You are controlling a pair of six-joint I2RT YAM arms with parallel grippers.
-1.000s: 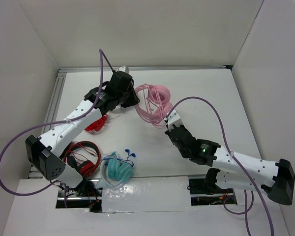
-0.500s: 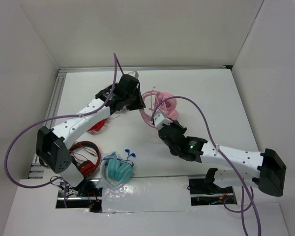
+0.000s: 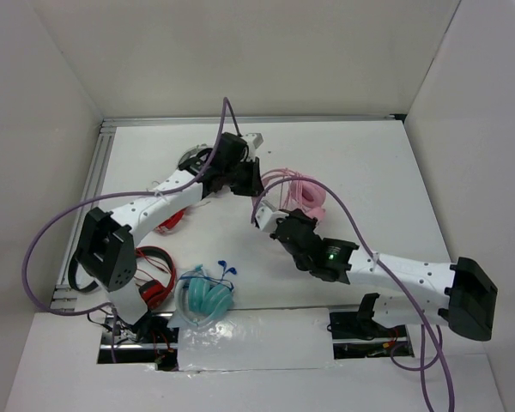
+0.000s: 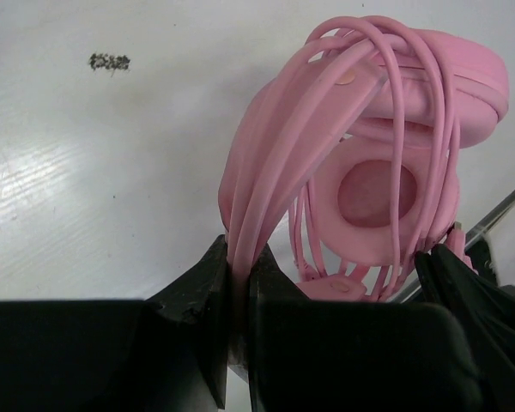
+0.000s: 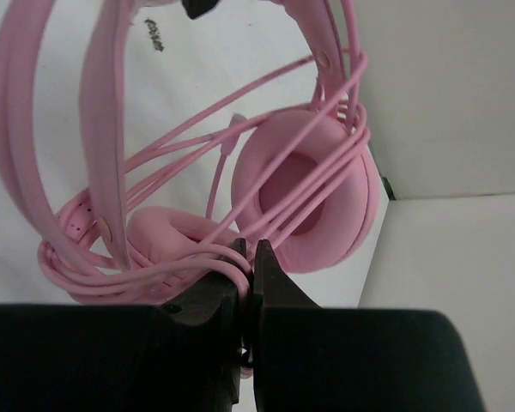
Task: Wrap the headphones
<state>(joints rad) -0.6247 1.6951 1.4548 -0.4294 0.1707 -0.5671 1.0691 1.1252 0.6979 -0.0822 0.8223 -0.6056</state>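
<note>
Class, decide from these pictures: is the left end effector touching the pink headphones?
Touching. The left wrist view shows the left end effector shut on the band of the pink headphones, with no gap at either finger.

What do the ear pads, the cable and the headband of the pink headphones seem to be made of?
On the headphones:
Ear pads: probably faux leather over foam; matte, rounded and puffy.
Cable: smooth, rubbery plastic with a slight sheen; it bends in loose loops.
Headband: likely hard plastic; smooth, holding a firm flat arc.
</note>
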